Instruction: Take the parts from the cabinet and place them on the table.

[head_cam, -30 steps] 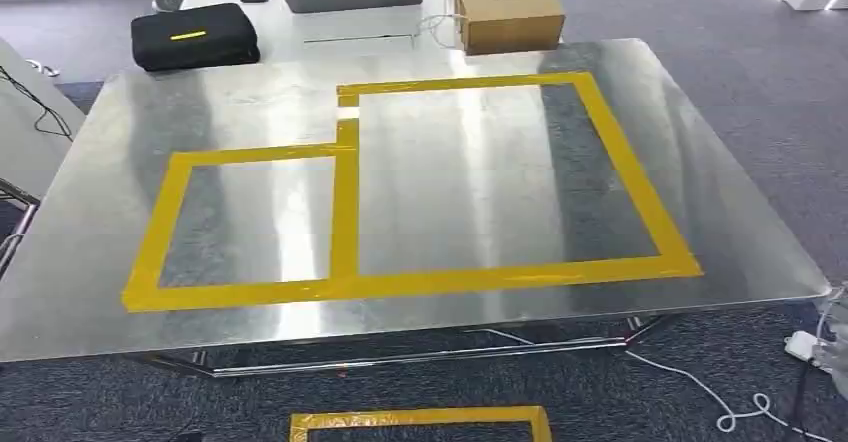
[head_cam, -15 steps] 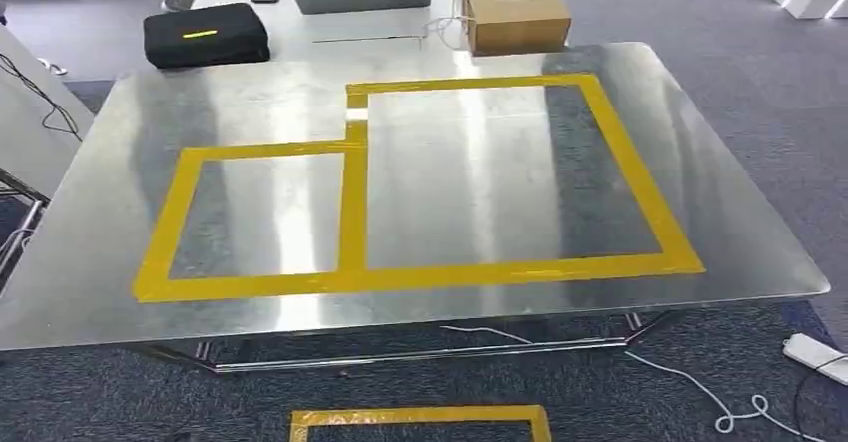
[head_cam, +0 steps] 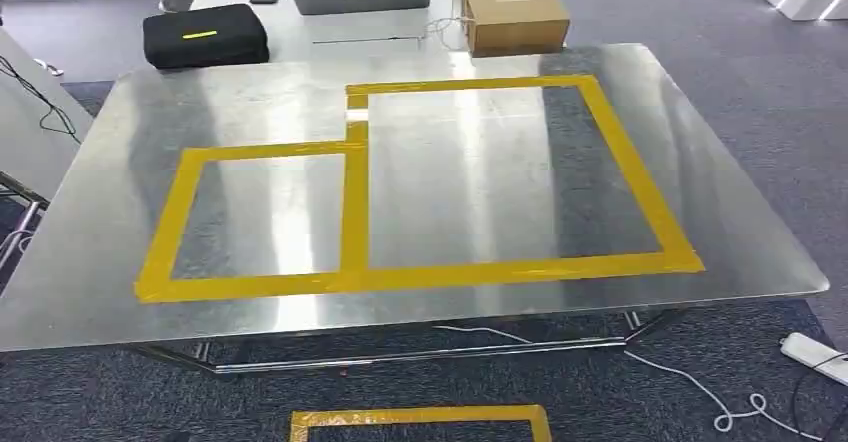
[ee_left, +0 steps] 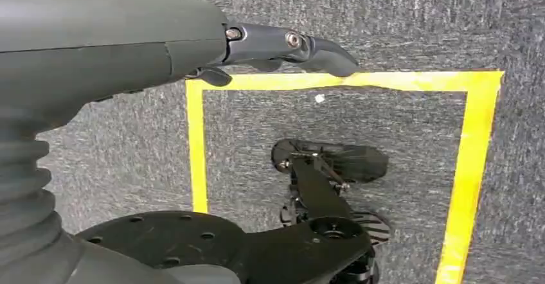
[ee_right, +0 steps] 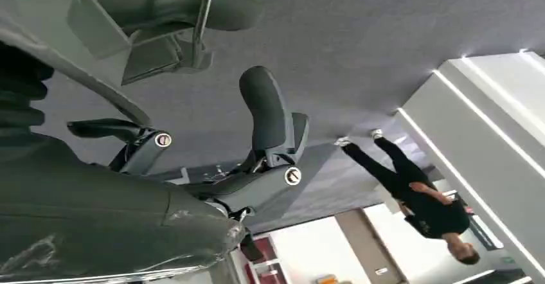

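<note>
The head view shifted a little, so the robot moved, not the counter (head_cam: 100, 262). The left hand (ee_left: 283, 46) and right hand (ee_right: 212, 162) hang open, holding nothing. No parts lie near either hand yet.

Head view looks down over the table (head_cam: 120, 212); wrist views sit close behind each hand.
</note>
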`<state>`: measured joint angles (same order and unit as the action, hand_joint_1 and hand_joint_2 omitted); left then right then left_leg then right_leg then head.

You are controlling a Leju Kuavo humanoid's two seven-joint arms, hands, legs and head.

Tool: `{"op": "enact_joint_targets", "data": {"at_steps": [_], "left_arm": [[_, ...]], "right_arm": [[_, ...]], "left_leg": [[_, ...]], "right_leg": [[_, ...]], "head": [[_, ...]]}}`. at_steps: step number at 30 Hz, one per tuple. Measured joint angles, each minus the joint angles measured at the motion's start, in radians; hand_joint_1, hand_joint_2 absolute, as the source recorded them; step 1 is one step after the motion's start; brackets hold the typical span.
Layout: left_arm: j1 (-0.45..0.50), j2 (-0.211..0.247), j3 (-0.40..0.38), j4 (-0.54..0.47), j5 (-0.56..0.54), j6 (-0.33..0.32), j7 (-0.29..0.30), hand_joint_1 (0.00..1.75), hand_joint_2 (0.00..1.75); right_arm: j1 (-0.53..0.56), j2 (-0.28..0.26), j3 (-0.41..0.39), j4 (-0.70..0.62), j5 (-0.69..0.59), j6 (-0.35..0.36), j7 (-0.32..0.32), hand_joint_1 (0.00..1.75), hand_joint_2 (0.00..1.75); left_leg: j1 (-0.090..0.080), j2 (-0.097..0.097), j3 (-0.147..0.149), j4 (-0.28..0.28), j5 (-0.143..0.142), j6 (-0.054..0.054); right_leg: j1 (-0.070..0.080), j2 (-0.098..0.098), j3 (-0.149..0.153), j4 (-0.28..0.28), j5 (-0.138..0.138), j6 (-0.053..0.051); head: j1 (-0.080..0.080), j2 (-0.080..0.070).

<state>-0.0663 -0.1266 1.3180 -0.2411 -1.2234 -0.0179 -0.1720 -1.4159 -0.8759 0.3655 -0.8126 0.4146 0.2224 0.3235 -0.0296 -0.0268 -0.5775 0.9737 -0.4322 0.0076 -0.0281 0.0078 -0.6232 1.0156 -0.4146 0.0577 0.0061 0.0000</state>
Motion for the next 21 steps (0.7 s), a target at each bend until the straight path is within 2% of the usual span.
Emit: {"op": "enact_joint_targets", "data": {"at_steps": [7, 12, 16, 21], "left_arm": [[0.001, -0.001, 0.0, 0.0, -0.004, 0.0, 0.0, 0.0, 1.75], [-0.001, -0.002, -0.001, 0.0, -0.008, -0.011, 0.011, 0.0, 1.75], [-0.008, -0.002, 0.049, 0.002, 0.129, -0.089, -0.013, 0.0, 1.75], [-0.017, -0.002, 0.071, 0.002, 0.13, -0.093, -0.022, 0.0, 1.75]], "right_arm": [[0.002, 0.051, 0.008, 0.046, 0.021, -0.016, -0.018, 1.75, 1.75], [0.071, 0.096, -0.031, 0.066, -0.055, -0.044, -0.076, 1.75, 1.75], [0.161, 0.148, -0.063, 0.096, -0.028, -0.126, -0.113, 1.75, 1.75], [0.252, 0.257, -0.106, 0.159, 0.066, -0.199, -0.152, 1.75, 1.75]], "left_leg": [[0.0, 0.0, 0.0, 0.0, 0.0, 0.001], [0.0, 0.003, 0.001, 0.0, -0.001, 0.002], [0.0, 0.003, 0.0, 0.0, 0.0, 0.002], [0.0, 0.004, 0.001, 0.0, 0.0, 0.002]], "right_leg": [[0.0, 0.0, 0.0, 0.0, 0.0, 0.0], [0.0, 0.003, 0.0, 0.0, 0.0, 0.0], [0.0, 0.002, 0.0, 0.0, 0.001, 0.001], [0.0, 0.004, 0.0, 0.0, 0.002, 0.0]], "head": [[0.0, 0.0], [0.0, 0.0], [0.001, 0.0], [0.0, 0.0]]}}
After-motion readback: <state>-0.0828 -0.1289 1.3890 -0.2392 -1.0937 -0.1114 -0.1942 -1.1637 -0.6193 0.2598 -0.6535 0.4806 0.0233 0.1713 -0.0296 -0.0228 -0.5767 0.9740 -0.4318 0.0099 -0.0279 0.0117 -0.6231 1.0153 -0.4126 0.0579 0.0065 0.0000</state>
